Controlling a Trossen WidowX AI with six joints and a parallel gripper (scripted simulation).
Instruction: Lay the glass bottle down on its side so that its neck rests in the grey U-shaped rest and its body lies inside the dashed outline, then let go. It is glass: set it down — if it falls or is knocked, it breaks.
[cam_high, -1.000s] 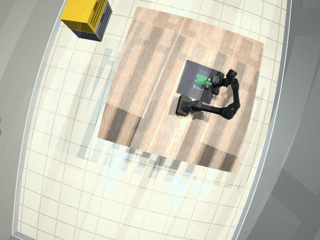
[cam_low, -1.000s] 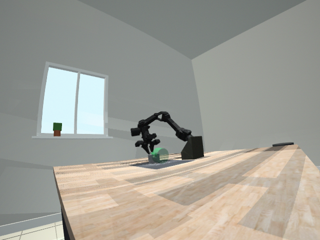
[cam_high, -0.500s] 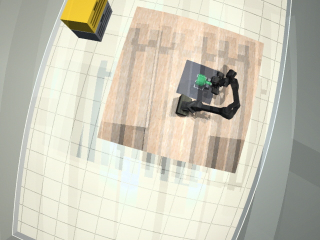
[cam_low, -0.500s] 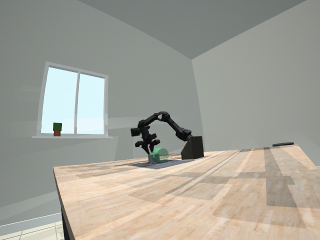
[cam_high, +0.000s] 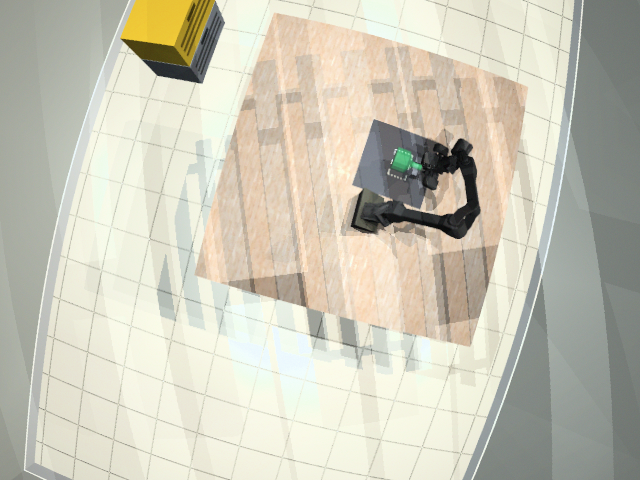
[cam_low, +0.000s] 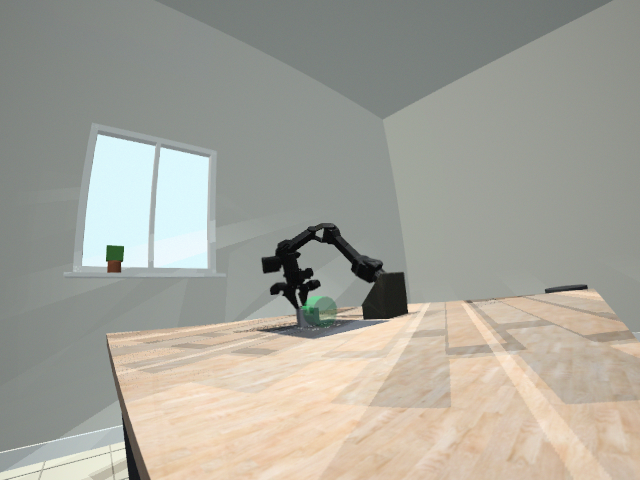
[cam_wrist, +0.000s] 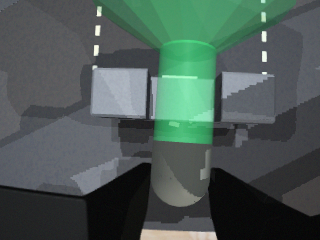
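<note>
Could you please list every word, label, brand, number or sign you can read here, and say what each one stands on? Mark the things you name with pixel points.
There are none that can be read.
Green glass bottle (cam_high: 401, 160) (cam_low: 321, 310) (cam_wrist: 186, 95): no label or lettering shows.
Black robot arm (cam_high: 470, 188) (cam_low: 347, 249): no brand shows; any small marking would be too small to read.

Bright wide top and exterior views, hard-edged overlapping shadows across the wooden table (cam_high: 268, 206) (cam_low: 361, 413), edges bowed up top.
</note>
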